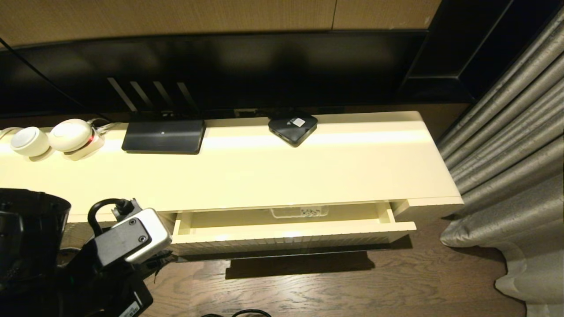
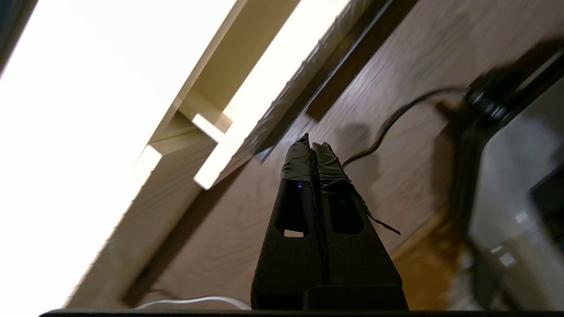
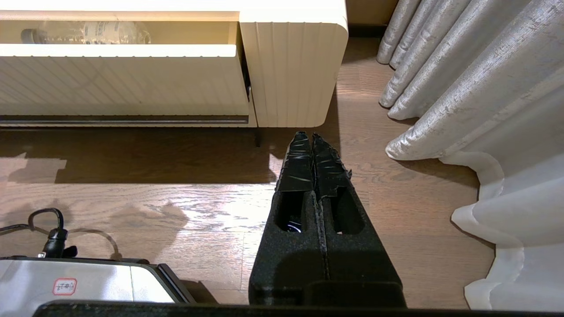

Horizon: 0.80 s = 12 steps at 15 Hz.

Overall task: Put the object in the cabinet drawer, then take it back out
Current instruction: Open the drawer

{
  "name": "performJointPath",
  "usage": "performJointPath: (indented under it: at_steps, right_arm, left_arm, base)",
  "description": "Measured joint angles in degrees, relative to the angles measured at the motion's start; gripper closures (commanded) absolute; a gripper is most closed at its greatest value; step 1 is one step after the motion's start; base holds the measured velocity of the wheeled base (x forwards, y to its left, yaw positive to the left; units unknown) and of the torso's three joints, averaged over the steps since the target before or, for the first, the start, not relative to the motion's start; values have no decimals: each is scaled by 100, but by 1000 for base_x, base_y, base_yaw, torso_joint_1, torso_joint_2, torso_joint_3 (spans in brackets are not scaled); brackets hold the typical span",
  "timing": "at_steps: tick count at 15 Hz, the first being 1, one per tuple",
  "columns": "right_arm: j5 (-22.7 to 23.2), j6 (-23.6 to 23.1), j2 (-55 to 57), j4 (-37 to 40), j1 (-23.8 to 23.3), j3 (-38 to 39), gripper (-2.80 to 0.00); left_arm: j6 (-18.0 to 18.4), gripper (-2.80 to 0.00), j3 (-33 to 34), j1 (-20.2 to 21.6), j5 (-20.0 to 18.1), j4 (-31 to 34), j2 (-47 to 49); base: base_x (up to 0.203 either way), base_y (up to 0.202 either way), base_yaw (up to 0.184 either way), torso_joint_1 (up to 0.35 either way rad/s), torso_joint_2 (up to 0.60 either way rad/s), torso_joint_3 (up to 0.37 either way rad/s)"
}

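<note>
The clear water bottle [image 1: 299, 212] lies on its side inside the cabinet drawer [image 1: 291, 231], which stands pulled partly open; the right wrist view shows the bottle [image 3: 86, 33] behind the ribbed drawer front [image 3: 119, 79]. My left gripper [image 2: 313, 145] is shut and empty, low over the wooden floor near the drawer's left corner. In the head view only the left wrist housing [image 1: 128, 235] shows. My right gripper [image 3: 312, 136] is shut, empty, parked low above the floor in front of the cabinet's right end.
On the cabinet top [image 1: 273, 171] sit a black flat device [image 1: 164, 136], a small black box [image 1: 293, 125] and white round plugs [image 1: 57, 138]. A grey curtain [image 1: 511, 145] hangs at the right. Cables [image 2: 396, 119] trail on the floor by my base.
</note>
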Motion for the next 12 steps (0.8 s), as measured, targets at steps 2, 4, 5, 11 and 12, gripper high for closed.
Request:
performJointPath:
  at_steps: [2, 4, 5, 11, 12]
  right_arm:
    - [1, 0, 0, 0, 0, 0, 0]
    - [-6, 0, 0, 0, 0, 0, 0]
    - [-3, 0, 0, 0, 0, 0, 0]
    - [-2, 1, 0, 0, 0, 0, 0]
    - [1, 0, 0, 0, 0, 0, 0]
  left_arm:
    - [-668, 0, -225, -54, 2, -40, 169]
    - [-1482, 0, -511, -114, 11, -5, 425]
    - [-1863, 0, -628, -167, 27, 21, 545]
    - [-4669, 0, -1702, -865, 861, 311, 2020]
    - [-4976, 0, -1843, -975, 1107, 305, 2299]
  base:
    - [0, 0, 0, 0, 0, 0]
    - [0, 0, 0, 0, 0, 0]
    - [0, 0, 0, 0, 0, 0]
    - [0, 0, 0, 0, 0, 0]
    - [0, 0, 0, 0, 0, 0]
